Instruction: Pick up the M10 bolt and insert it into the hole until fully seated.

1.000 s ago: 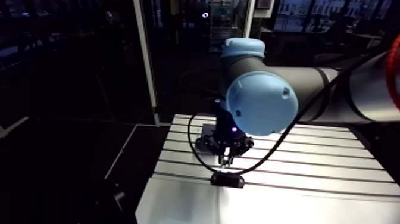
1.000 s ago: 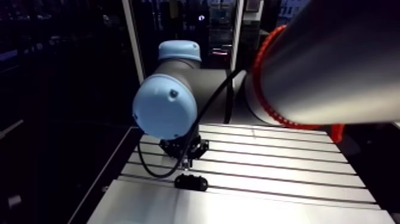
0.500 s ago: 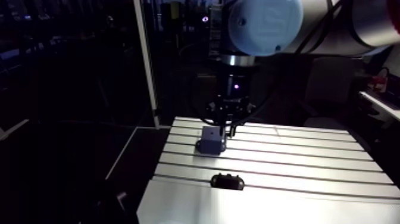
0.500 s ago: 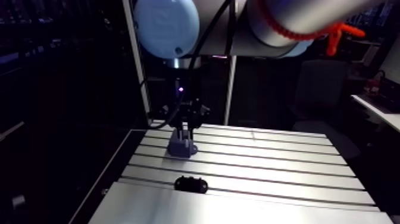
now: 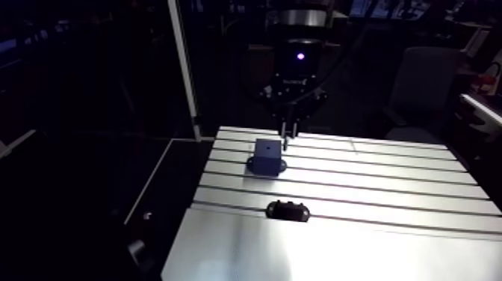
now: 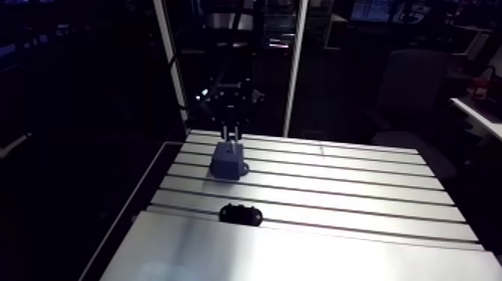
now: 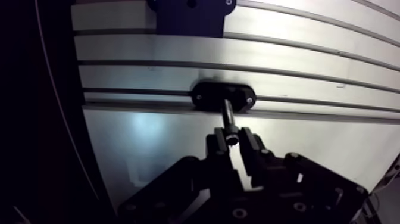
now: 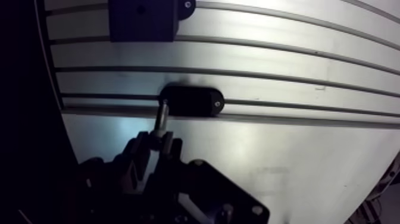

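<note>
block (image 5: 267, 157) on counter (image 5: 403, 190), left half toward rear, oval fixture (image 5: 287, 211) on counter in front of block, apart from it, nearer front edge, pincer (image 5: 287, 133) high above counter's front area, near oval fixture, bolt (image 7: 229, 117) gripped between pincer fingers (image 7: 250, 145), shaft jutting past fingertips

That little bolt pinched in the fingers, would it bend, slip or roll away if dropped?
The bolt looks like a straight metal rod, so probably stiff. It is gripped only near its head, so it might twist in the fingers if knocked. Being round, it would likely roll on the table.
</note>
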Controlling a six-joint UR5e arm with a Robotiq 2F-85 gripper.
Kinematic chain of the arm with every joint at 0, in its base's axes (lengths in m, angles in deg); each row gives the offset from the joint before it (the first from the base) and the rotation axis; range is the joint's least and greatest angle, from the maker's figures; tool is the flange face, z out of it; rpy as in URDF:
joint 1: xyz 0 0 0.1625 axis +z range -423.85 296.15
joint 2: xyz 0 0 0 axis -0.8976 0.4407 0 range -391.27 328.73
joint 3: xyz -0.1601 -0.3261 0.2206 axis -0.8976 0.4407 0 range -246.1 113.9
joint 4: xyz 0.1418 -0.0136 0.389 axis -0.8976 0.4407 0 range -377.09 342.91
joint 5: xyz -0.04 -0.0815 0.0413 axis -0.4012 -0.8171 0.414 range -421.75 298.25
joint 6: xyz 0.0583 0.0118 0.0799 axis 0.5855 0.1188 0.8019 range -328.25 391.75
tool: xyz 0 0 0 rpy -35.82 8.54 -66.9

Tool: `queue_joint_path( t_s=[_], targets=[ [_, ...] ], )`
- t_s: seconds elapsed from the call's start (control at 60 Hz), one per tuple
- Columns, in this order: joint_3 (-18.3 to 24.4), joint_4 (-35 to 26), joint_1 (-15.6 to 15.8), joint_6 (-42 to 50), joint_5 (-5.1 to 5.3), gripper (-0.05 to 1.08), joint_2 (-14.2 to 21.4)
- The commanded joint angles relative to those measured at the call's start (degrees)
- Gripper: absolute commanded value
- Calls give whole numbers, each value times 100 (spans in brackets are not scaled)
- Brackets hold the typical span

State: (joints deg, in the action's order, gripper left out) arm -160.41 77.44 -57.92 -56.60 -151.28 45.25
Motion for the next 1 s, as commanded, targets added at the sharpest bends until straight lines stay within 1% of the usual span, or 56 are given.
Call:
queue_joint_path(
  t_s=[0.017, 0.1, 0.133, 0.267, 0.583, 1.0],
  targets=[
    [505, -289, 167, 23, 28, 107, -385],
    [611, -307, 228, 24, 28, 108, -493],
    [700, -308, 265, 33, 36, 108, -592],
    [859, -325, 277, 58, 37, 108, -751],
    [1091, -439, 277, 68, 19, 108, -1016],
    [1440, -502, 277, 67, 28, 108, -1349]
  ],
)
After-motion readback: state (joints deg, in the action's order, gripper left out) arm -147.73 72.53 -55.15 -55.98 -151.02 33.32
